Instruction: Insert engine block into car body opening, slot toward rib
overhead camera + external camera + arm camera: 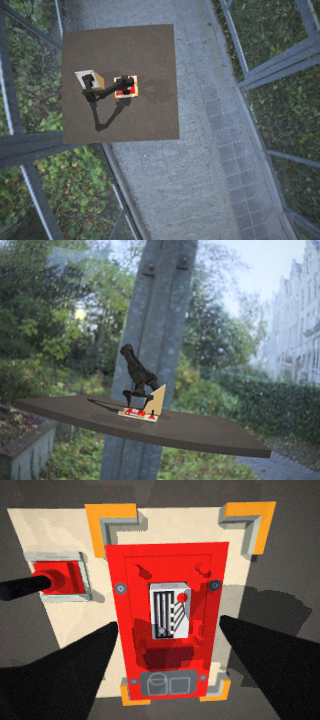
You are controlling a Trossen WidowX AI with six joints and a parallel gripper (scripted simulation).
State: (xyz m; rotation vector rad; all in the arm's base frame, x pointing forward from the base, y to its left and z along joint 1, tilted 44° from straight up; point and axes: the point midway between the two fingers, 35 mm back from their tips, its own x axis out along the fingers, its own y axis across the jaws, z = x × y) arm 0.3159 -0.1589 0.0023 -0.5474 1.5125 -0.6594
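Engine block point(135, 410) point(170, 611) seen in opening of red car body point(142, 412) point(200, 652); tool point(126, 86) point(136, 407) point(169, 623) spread wide above, nothing gripped; full seating cannot be told

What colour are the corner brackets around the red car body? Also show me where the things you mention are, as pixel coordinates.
The corner brackets point(250, 512) are orange on top with grey inner edges, clearest in the wrist view.

A metal post point(160, 317), trees point(77, 286) and buildings point(294, 325) stand behind the brown table point(144, 124) point(206, 431) point(297, 555)
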